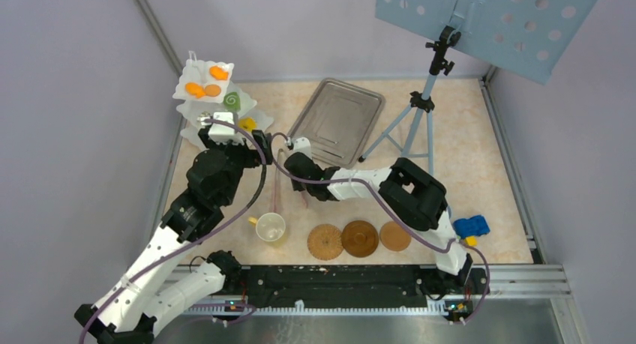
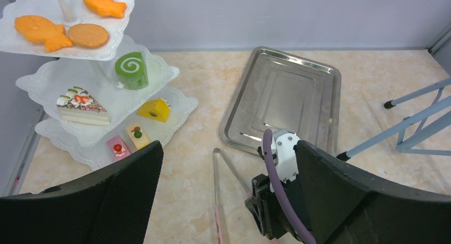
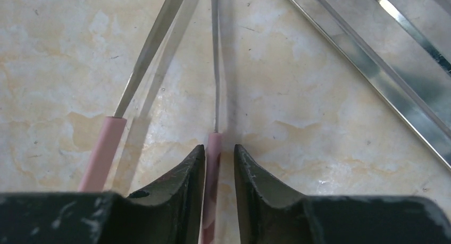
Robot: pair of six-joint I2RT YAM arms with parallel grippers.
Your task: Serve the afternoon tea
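The white three-tier stand (image 1: 196, 89) stands at the far left and holds orange biscuits (image 2: 42, 31), a green swirl roll (image 2: 131, 69), a yellow wedge (image 2: 154, 109) and a pink slice (image 2: 118, 147). A cup (image 1: 270, 226) and three brown coasters (image 1: 359, 237) sit near the front. My left gripper (image 2: 228, 148) is open wide and empty, raised beside the stand (image 2: 166, 75). My right gripper (image 3: 219, 151) is low on the table. Its jaws stand narrowly apart astride one pink leg of the tongs (image 3: 213, 164), with a gap on the right side.
A metal tray (image 1: 337, 119) lies at the back centre, with a tripod (image 1: 420, 127) holding a blue board to its right. A blue cloth (image 1: 471, 225) and a yellow block (image 1: 471, 241) lie at the front right. The tongs (image 2: 218, 201) lie between the arms.
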